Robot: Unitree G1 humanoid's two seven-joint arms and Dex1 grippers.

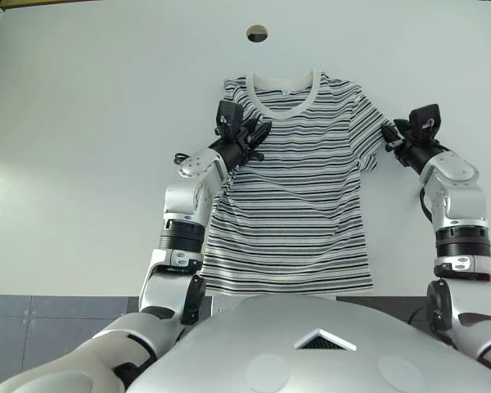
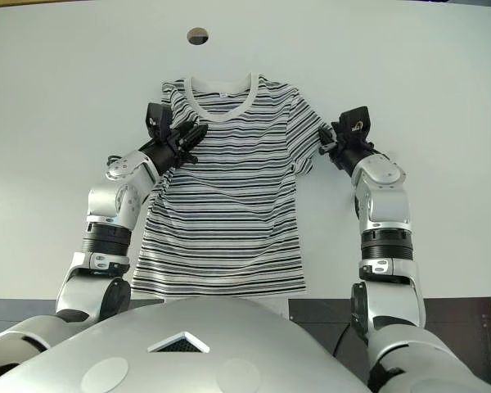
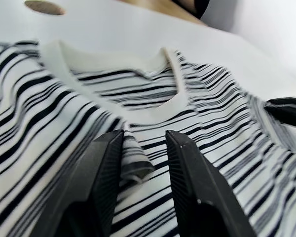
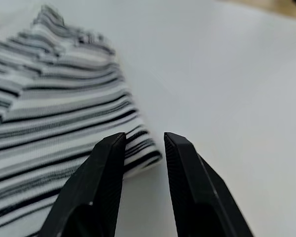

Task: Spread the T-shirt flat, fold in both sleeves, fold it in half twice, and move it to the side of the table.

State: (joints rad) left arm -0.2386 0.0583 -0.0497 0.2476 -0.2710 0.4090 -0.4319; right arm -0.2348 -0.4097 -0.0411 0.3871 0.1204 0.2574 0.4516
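Observation:
The black-and-white striped T-shirt lies on the white table, collar at the far end. Its left sleeve is turned in over the chest. My left gripper rests there, and in the left wrist view its fingers stand apart with the sleeve hem lying loose between them. The right sleeve still sticks out sideways. My right gripper is at that sleeve's outer edge, open, with the hem just at its fingertips.
A round hole is set in the table just beyond the collar. Bare white tabletop stretches wide to the left and narrower to the right of the shirt. The table's near edge runs just under the shirt's bottom hem.

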